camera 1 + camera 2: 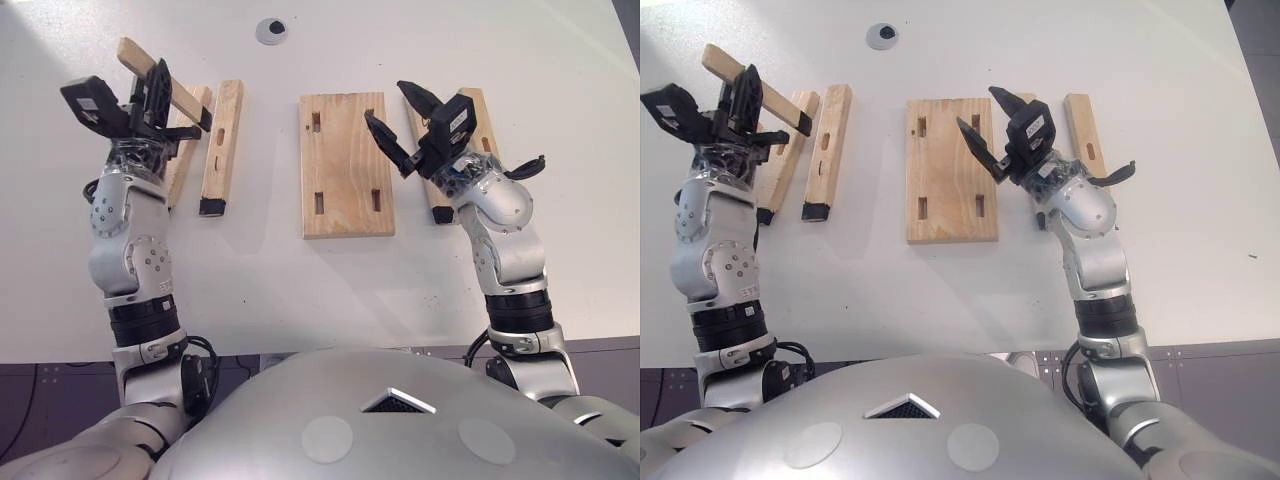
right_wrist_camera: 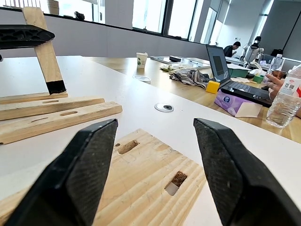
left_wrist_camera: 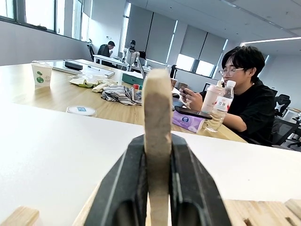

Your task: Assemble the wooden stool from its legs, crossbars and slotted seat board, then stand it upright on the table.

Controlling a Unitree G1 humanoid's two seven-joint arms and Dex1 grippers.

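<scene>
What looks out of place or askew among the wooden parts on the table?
Nothing is broken or spilled. One leg stands out: the left gripper holds it above the table at a slant, while the other legs lie flat on both sides of the seat board.

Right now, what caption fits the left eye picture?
Left gripper holds a wooden leg up while the open right gripper hovers over the slotted seat board.

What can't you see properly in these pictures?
Head views: the right gripper and its arm cover parts of the sticks right of the board.
Head views: the left gripper and its held stick cover part of the lying stick underneath.
Left wrist view: the held stick's lower end is cut off by the picture edge.
</scene>
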